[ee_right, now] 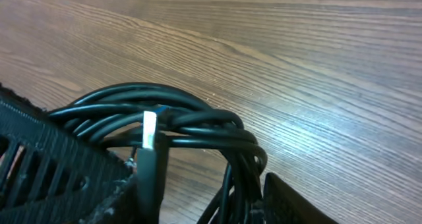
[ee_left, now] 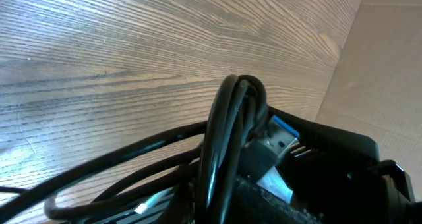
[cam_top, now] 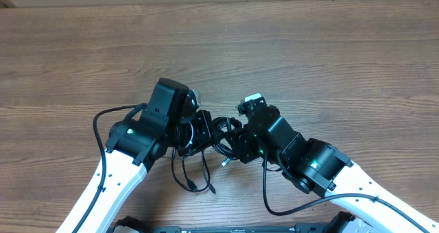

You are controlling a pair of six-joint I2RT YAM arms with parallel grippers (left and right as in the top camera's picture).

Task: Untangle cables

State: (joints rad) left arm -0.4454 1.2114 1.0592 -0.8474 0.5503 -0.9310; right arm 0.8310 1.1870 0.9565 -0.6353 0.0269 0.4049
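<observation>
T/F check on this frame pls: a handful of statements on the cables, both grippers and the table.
1. The cables sit bunched between the left gripper and the right gripper. True.
2. The table is white plastic. False: it is brown wood grain.
3. In the right wrist view, a plug with a silvery tip lies against the looped cables. True.
4. Every cable lies straight and separate. False: they are looped together, with a few loose ends trailing toward the robot's base.
5. The grippers are at opposite table edges. False: they meet close together mid-table.
</observation>
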